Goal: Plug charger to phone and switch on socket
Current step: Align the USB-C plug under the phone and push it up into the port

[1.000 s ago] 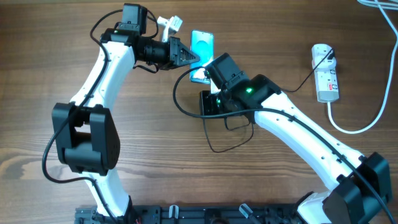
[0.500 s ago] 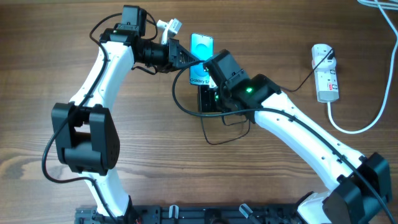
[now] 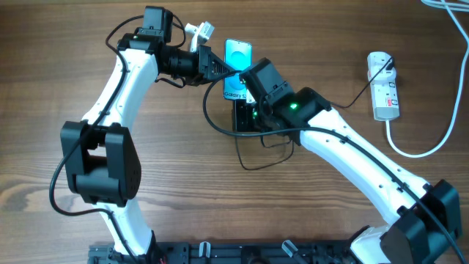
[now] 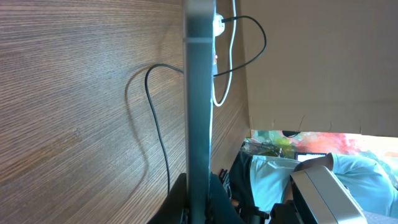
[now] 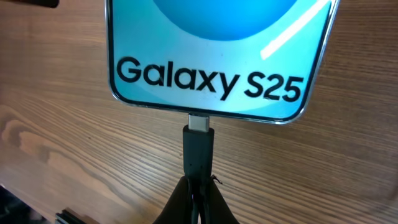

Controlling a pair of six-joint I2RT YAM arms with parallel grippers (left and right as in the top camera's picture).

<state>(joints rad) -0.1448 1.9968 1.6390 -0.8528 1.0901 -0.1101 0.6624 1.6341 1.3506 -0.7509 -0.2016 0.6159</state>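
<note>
**Charger tip meeting the phone's lower edge**

The phone (image 3: 236,62) is held in the air near the middle of the far edge of the worktop (image 3: 88,220), a brown wooden surface with fine straight grain. It is a thin, flat rectangle with rounded corners and a glossy, lit screen. The screen is glowing teal-blue with a pale streak, and bold black "Galaxy S25" lettering is running across its lower end. A narrow, bright metal rim is framing the glass. In the left wrist view it is showing edge-on as a slim grey bar.

The left gripper (image 3: 222,69) is clamping the phone from its left side, its dark fingers pressing against the slim body.

The charger (image 3: 253,165) is a thin black cable. It is looping loosely over the wood toward the near edge and then trailing off toward the right. Its connector (image 5: 199,146) is a small, matte black, boxy plug with a short silver tip. That tip is touching the middle of the phone's lower edge, with a sliver of metal showing. The right gripper (image 5: 199,186) is pinching the black plug, its two dark fingers closing to a narrow wedge around it.

The socket (image 3: 384,86) is lying near the far right corner. It is a short, white, oblong plastic strip with small red and dark marks. A thick white cord (image 3: 432,147) is curving away from it toward the right edge.
</note>
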